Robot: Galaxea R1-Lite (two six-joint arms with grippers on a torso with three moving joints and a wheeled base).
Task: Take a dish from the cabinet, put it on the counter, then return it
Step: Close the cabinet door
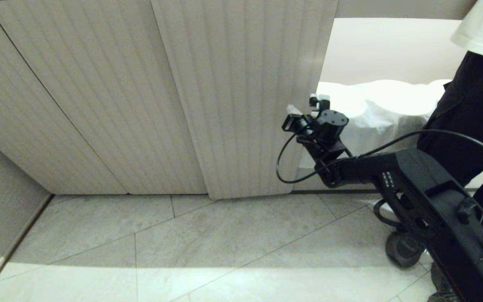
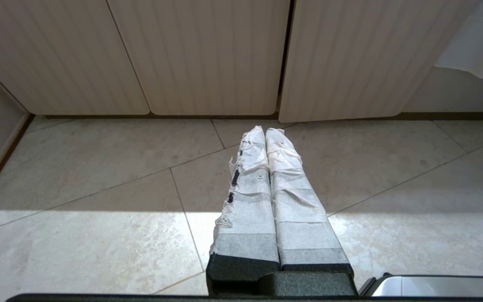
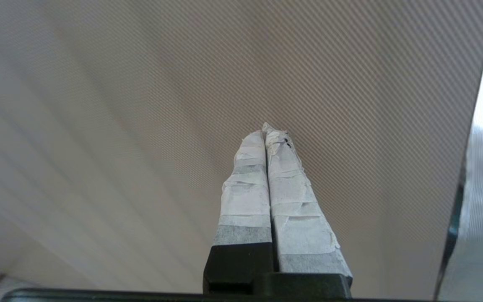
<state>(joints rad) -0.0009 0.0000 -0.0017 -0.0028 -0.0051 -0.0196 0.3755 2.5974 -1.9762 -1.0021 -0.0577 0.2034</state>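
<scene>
Two grippers show, both empty with fingers pressed together. Nearest, lower right of the head view, the right arm (image 1: 413, 188) reaches up and leftward from the base; the right gripper (image 1: 294, 111) sits at the right edge of the rightmost cabinet door (image 1: 241, 96), fingertips at or just beside the ribbed face; contact cannot be confirmed. Right wrist view: taped fingers (image 3: 245, 201) closed on nothing, pointing at the ribbed panel, which fills the frame, with the door's free edge near the right side. Left gripper (image 2: 265, 131) appears only in its own wrist view, closed, empty, hanging above the floor tiles (image 2: 99, 176) well short of the doors; judged parked. Middle of the head view: the cabinet (image 1: 99, 105) runs across the upper half; its doors hang vertically, ribs running top to bottom, and the rightmost door stands slightly proud of its neighbours at the bottom edge, so it may be ajar. Upper right: a white draped cloth (image 1: 384, 105) beyond the door, and a person in dark trousers (image 1: 472, 113) at the frame edge. Dish: not visible in any view, presumably behind the doors; its orientation cannot be told. Counter: not in view. Progress, judged: very early. Nothing taken out, nothing set down; door opening appears to be the step in hand. Fetch, placement and return all remain.
</scene>
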